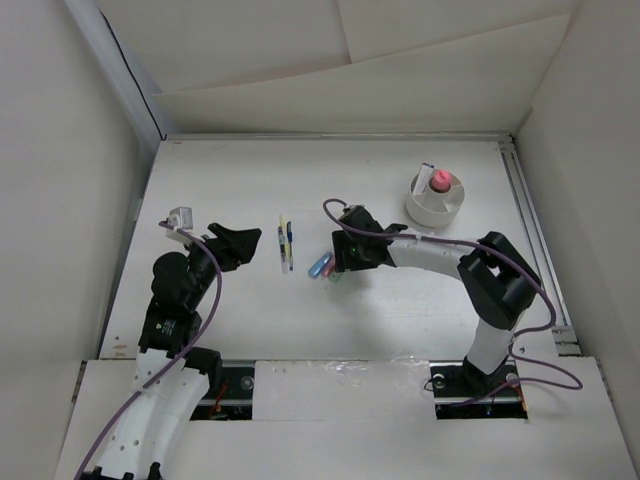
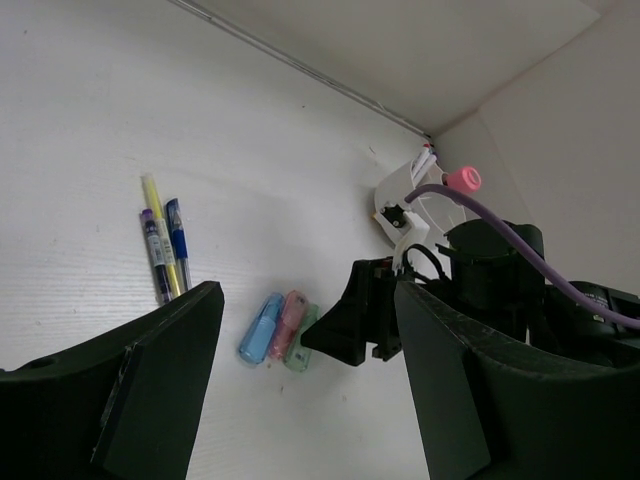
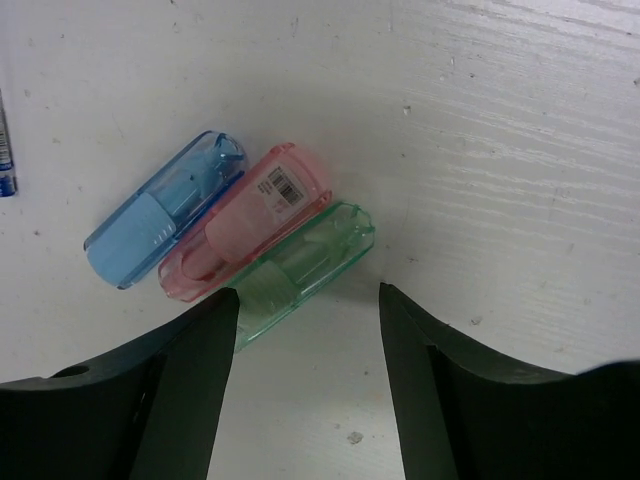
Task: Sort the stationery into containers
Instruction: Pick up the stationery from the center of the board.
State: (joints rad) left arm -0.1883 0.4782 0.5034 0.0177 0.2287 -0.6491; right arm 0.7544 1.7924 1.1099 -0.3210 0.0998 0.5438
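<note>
Three short markers lie side by side on the table: blue (image 3: 165, 210), pink (image 3: 245, 220) and green (image 3: 300, 262). My right gripper (image 3: 305, 297) is open, low over them, its left finger at the green marker's near end; it holds nothing. In the top view it (image 1: 338, 264) sits right beside the markers (image 1: 321, 267). Thin pens, yellow (image 2: 158, 222) and blue (image 2: 178, 242), lie further left (image 1: 285, 242). The round white cup (image 1: 437, 201) holds a pink piece (image 1: 439, 180). My left gripper (image 1: 252, 243) is open and empty, left of the pens. No orange marker shows.
A third, dark pen (image 2: 153, 252) lies next to the yellow one. A white wall stands on the left (image 1: 60, 200), and a raised rail (image 1: 530, 220) runs along the table's right edge. The right arm (image 1: 440, 255) reaches across in front of the cup.
</note>
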